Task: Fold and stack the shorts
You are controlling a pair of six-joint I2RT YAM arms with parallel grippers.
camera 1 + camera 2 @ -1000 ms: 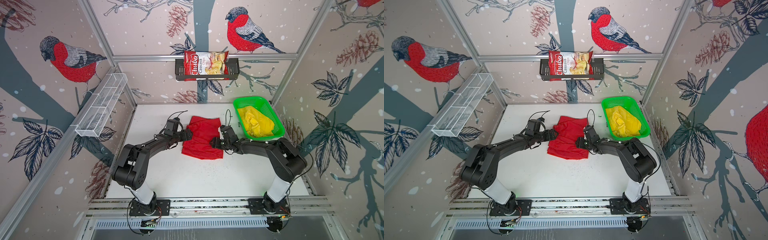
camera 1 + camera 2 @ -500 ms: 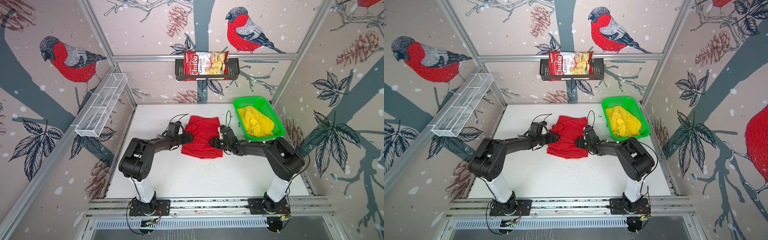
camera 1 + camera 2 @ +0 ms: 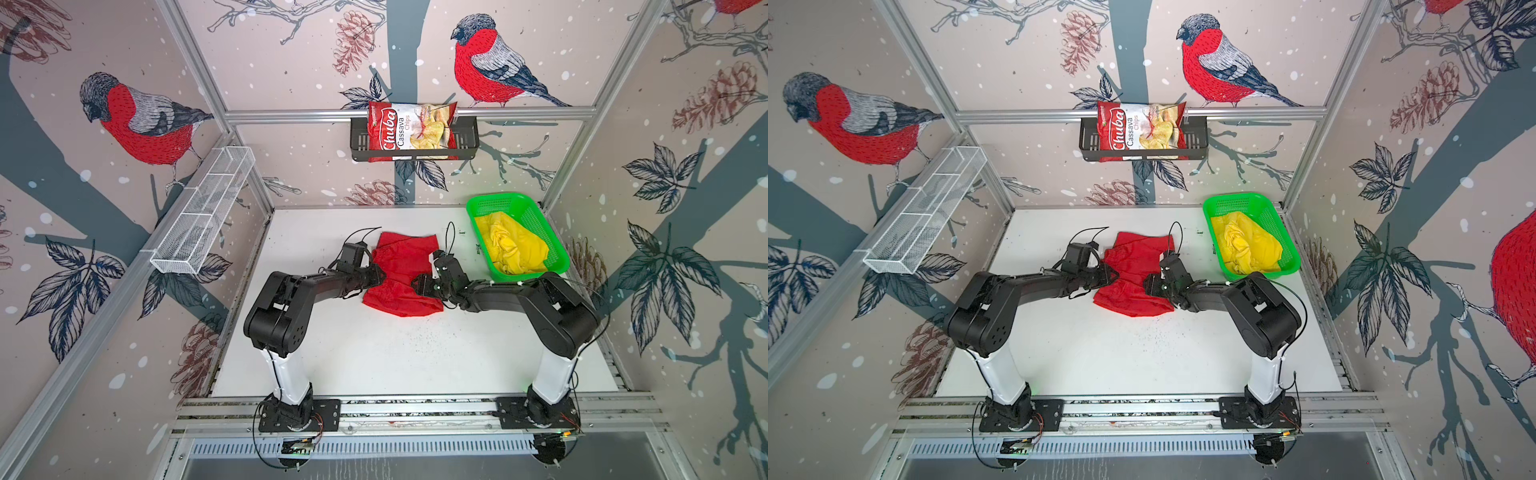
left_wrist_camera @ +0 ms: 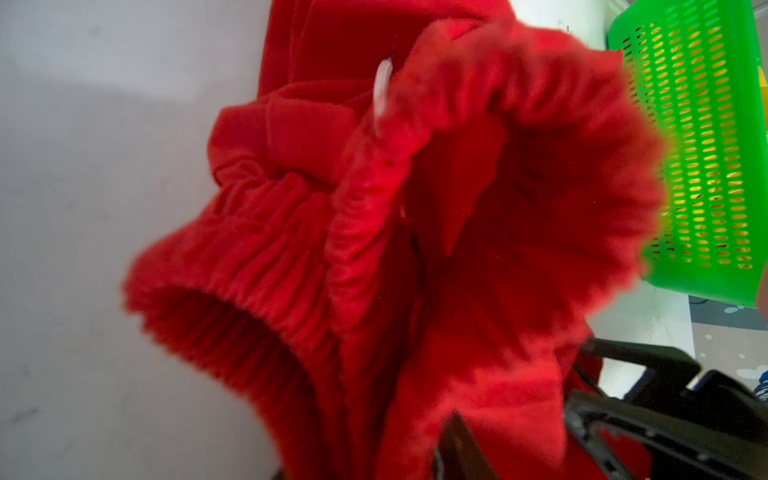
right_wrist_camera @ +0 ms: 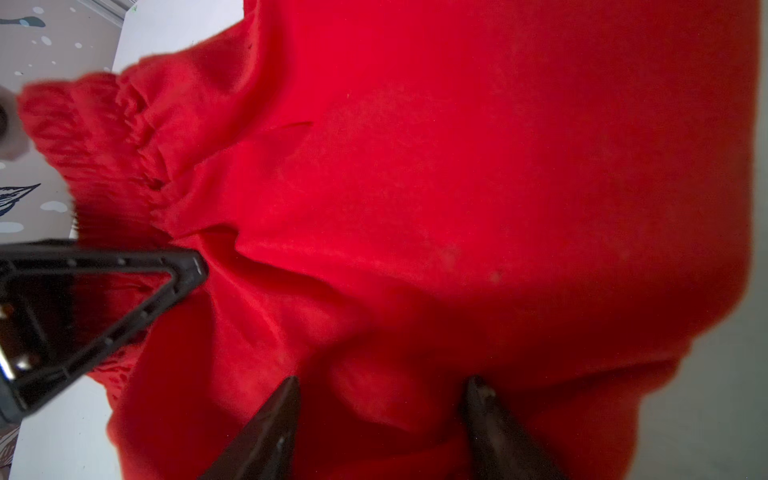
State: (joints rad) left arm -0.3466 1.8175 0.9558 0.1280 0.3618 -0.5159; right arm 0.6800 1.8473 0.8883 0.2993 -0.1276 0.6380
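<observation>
Tabletop (image 3: 395, 357): shorts (image 3: 401, 266) touching left end effector (image 3: 377, 277)

The red shorts (image 3: 401, 286) lie rumpled on the white tabletop just left of the green mesh basket (image 3: 498, 203) in both top views, not touching it. Their gathered elastic waistband (image 4: 257, 232) is on the side away from the basket. It is bunched and raised, its mouth gaping, with a bit of white drawstring (image 4: 381, 95) showing. The cloth looks soft and fleecy. The yellow shorts (image 3: 509, 249) sit crumpled in a heap inside the basket, unfolded, filling its nearer part.
</observation>
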